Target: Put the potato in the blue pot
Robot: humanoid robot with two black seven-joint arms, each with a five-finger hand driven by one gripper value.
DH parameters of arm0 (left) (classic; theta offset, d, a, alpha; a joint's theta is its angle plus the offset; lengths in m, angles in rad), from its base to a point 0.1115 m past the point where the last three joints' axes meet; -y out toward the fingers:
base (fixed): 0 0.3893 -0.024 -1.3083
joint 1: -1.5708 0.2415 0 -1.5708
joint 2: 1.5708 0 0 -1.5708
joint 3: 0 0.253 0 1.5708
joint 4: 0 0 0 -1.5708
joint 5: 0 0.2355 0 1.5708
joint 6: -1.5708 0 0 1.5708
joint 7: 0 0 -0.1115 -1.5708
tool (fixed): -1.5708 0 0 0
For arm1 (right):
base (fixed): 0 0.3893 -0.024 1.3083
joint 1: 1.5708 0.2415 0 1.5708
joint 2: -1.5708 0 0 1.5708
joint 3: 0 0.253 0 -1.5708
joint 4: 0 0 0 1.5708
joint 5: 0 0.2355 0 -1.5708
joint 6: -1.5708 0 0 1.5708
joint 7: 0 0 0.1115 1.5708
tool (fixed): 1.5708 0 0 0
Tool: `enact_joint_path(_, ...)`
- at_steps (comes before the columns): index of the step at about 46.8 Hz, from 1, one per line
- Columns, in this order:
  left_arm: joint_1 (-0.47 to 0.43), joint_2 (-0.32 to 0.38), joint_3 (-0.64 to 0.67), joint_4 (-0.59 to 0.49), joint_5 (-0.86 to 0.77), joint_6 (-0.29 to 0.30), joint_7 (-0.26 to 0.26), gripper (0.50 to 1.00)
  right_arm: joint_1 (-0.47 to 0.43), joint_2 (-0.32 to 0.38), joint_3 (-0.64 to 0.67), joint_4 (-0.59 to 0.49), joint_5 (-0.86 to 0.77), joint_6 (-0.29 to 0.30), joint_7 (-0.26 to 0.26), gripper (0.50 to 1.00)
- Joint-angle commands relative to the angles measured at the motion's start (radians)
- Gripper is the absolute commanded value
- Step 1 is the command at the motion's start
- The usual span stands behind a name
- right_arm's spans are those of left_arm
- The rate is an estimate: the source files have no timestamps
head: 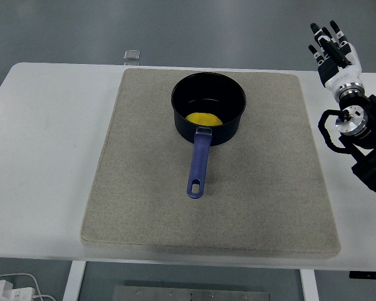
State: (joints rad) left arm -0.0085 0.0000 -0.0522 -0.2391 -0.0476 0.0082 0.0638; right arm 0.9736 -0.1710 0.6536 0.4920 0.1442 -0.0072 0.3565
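Observation:
The blue pot (208, 107) stands on the grey mat (144, 188) at the back middle, its blue handle (198, 164) pointing toward me. The yellow potato (203, 118) lies inside the pot on its bottom. My right hand (333, 51) is at the far right edge over the table's back corner, fingers straight and spread, holding nothing, well clear of the pot. My left arm does not show.
The white table (44, 157) carries the mat. A small grey block (132, 56) sits at the table's back edge, left of the pot. White cables (9, 287) lie on the floor at the bottom left.

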Motion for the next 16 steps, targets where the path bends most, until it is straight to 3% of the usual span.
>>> enact_joint_path(1, 0.001, 0.000, 0.000, 0.000, 0.000, -0.001, 0.001, 0.994, -0.007, -0.008, 0.000, -0.003, 0.000, 0.024, 0.006, 0.926)
enact_joint_path(7, 0.001, 0.000, 0.000, 0.000, 0.000, 0.001, 0.001, 0.994, -0.010, -0.021, 0.000, -0.003, 0.000, 0.044, 0.035, 0.926)
enact_joint_path(16, 0.001, 0.000, 0.000, -0.002, 0.000, -0.001, 0.001, 0.994, -0.013, -0.027, -0.002, -0.012, -0.002, 0.049, 0.035, 0.926)
